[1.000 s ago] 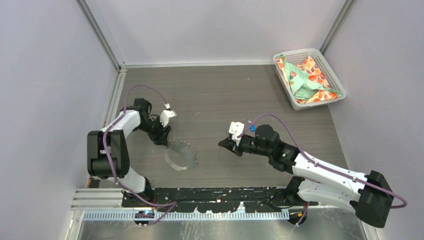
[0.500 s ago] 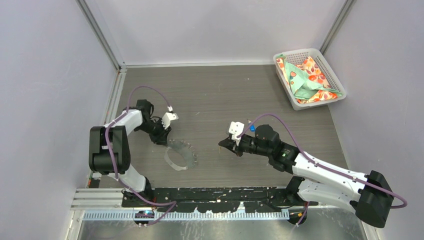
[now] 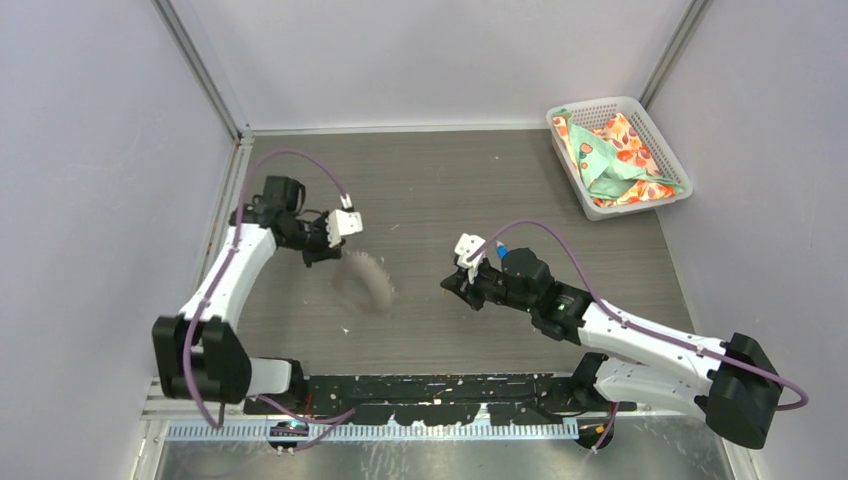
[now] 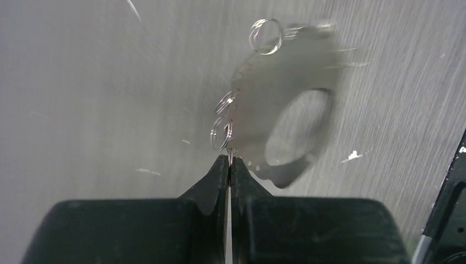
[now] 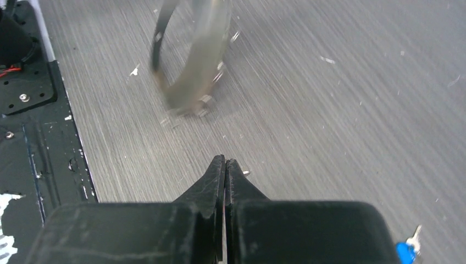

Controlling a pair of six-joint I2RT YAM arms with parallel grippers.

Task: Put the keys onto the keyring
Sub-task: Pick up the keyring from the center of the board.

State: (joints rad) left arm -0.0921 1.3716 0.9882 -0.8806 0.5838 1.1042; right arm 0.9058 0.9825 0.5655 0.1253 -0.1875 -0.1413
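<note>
The keyring (image 3: 366,284) is a floppy translucent grey loop carrying small metal rings (image 4: 265,36), blurred in every view. It hangs off the table from my left gripper (image 3: 323,257), whose jaws (image 4: 228,160) are shut on its edge beside one ring (image 4: 221,133). My right gripper (image 3: 447,287) hovers to the right of the loop, well apart from it. Its jaws (image 5: 225,160) are shut, and a thin silver key tip (image 5: 245,172) sticks out beside the right fingertip. That key's head is hidden. The blue-headed key (image 5: 409,250) lies on the table behind that gripper. The right wrist view shows the keyring (image 5: 200,49) ahead.
A white basket (image 3: 597,105) holding a patterned cloth (image 3: 615,150) stands at the back right corner. The black base rail (image 3: 430,390) runs along the near edge, and grey walls close in the table on three sides.
My left gripper has shut on the keyring's edge and raised it off the table while the arm stretched out. The right gripper shifted slightly and stayed shut.
</note>
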